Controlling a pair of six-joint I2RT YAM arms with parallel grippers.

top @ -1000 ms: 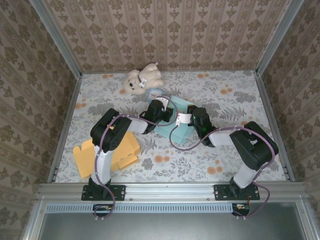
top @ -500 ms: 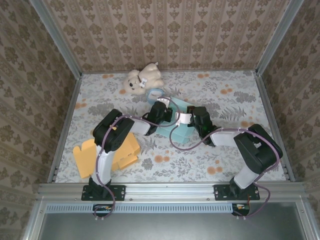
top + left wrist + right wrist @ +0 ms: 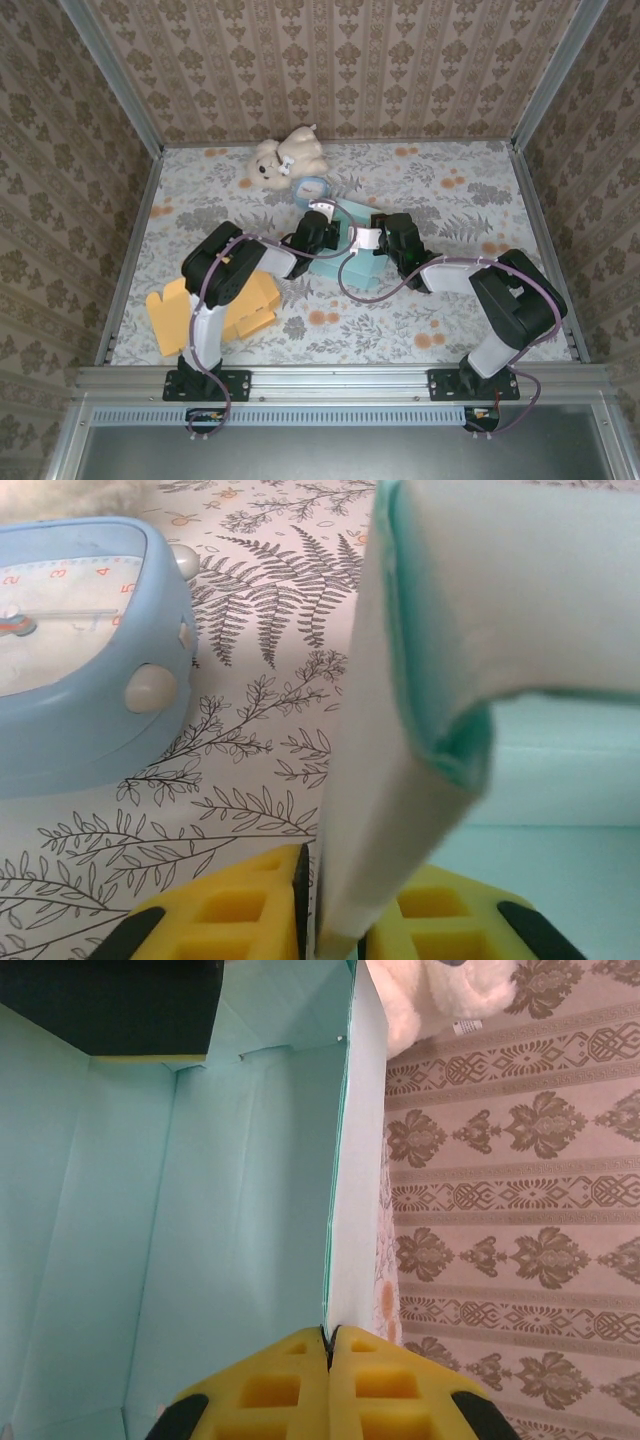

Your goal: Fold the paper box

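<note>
The teal paper box [image 3: 352, 268] sits mid-table between my two arms. My left gripper [image 3: 322, 232] is at its left wall. In the left wrist view that doubled-over wall [image 3: 400, 780] stands between the yellow fingers [image 3: 230, 910] with a thin gap on the left side, so the left gripper [image 3: 335, 870] is open around it. My right gripper [image 3: 388, 236] is at the box's right side. In the right wrist view the right gripper [image 3: 328, 1332] is shut on the edge of a box wall [image 3: 355, 1190], with the teal inside [image 3: 200, 1210] to the left.
A blue alarm clock [image 3: 312, 187] [image 3: 70, 650] stands just behind the box, close to the left gripper. A cream teddy bear [image 3: 285, 158] [image 3: 440, 1000] lies at the back. A flat orange cardboard box [image 3: 215, 305] lies at the near left. Patterned walls close in the table.
The teal flap that stuck out behind the grippers still shows plainly. Both grippers have shifted slightly to the left over the box. The left jaws pinched and then eased apart.
</note>
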